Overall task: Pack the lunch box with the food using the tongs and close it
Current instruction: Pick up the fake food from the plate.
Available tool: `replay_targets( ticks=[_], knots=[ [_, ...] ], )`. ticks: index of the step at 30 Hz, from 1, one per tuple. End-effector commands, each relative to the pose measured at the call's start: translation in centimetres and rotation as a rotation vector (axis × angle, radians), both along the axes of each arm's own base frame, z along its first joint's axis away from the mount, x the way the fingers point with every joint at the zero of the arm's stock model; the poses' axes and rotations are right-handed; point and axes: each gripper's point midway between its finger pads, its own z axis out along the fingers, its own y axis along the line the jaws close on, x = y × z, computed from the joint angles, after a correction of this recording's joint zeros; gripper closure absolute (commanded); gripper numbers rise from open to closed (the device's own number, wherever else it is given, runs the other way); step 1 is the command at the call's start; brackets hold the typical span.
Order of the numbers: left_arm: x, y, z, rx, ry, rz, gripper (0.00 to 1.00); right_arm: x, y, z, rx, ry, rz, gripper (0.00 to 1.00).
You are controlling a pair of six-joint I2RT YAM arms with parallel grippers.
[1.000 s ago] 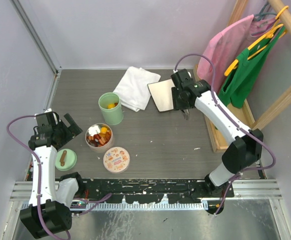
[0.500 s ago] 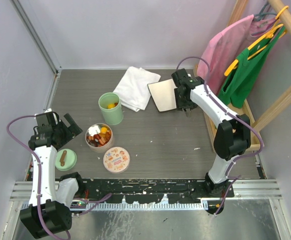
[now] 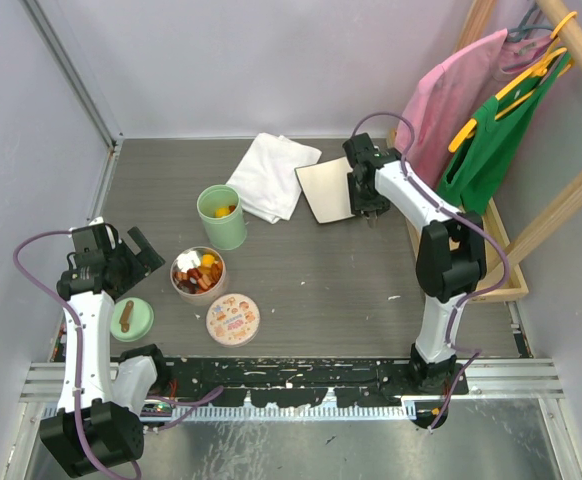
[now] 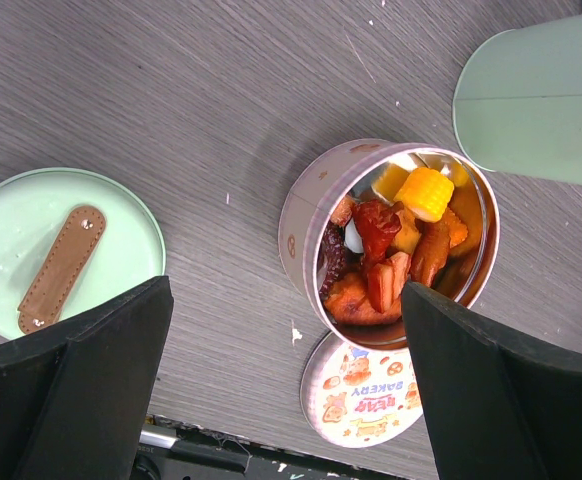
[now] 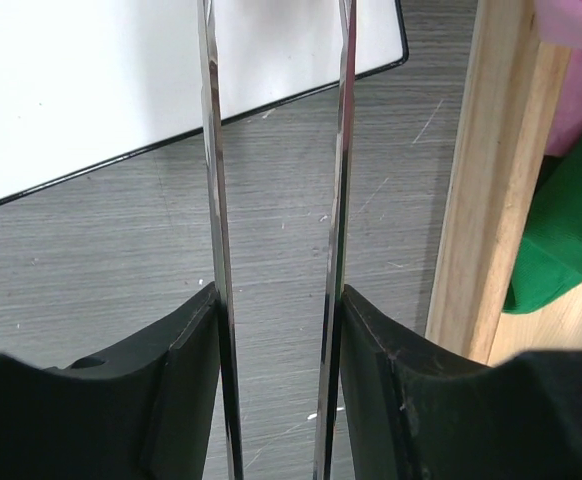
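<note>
Grey wood-grain table (image 3: 311, 280), lilac walls (image 3: 271, 60); wooden rack (image 3: 563, 198) with garments at right. We list: white cloth (image 3: 271, 175), white board (image 3: 323, 190), food (image 4: 391, 240) heaped in round tin (image 4: 306, 215) below left gripper (image 4: 286, 350), spread wide, empty. Right gripper (image 5: 276, 330) pinches tongs (image 5: 216, 200), tips over board.

- The left gripper (image 4: 283, 320) hung over the table (image 4: 171, 90) with its two dark fingers (image 4: 81, 400) spread wide and nothing between them.
- A round tin (image 4: 306, 215) stood open, heaped with food (image 4: 391, 240): yellow corn, red, orange and dark brown pieces.
- A printed lid (image 4: 361, 400) lay flat just beside the tin's near side.
- A mint-green lid (image 4: 11, 235) lay well to the left, its brown knob (image 4: 61, 268) facing up.
- A pale green container (image 4: 536, 100) stood close beyond the tin.
</note>
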Motion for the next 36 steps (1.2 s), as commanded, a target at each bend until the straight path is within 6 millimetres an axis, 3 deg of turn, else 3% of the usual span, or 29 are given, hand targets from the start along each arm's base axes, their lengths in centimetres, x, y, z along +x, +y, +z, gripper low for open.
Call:
replay_targets(
  ticks=[1, 11, 21, 27, 36],
  knots=[
    [0.9, 0.0, 1.4, 0.012, -0.060, -0.014, 0.02, 2.2, 0.7, 1.8, 0.035, -0.080, 0.004, 0.49],
    [1.0, 0.0, 1.3, 0.011, -0.059, -0.015, 0.02, 2.9, 0.7, 1.4, 0.013, -0.079, 0.016, 0.50],
    [0.9, 0.0, 1.3, 0.010, -0.059, -0.015, 0.02, 2.8, 1.2, 1.6, 0.046, -0.078, 0.035, 0.62],
    [1.0, 0.0, 1.3, 0.010, -0.060, -0.016, 0.02, 1.4, 3.8, 2.9, 0.177, -0.079, 0.111, 0.67],
    [0.9, 0.0, 1.3, 0.009, -0.059, -0.017, 0.02, -1.3, 7.1, 5.0, 0.252, -0.097, 0.189, 0.67]
  ],
)
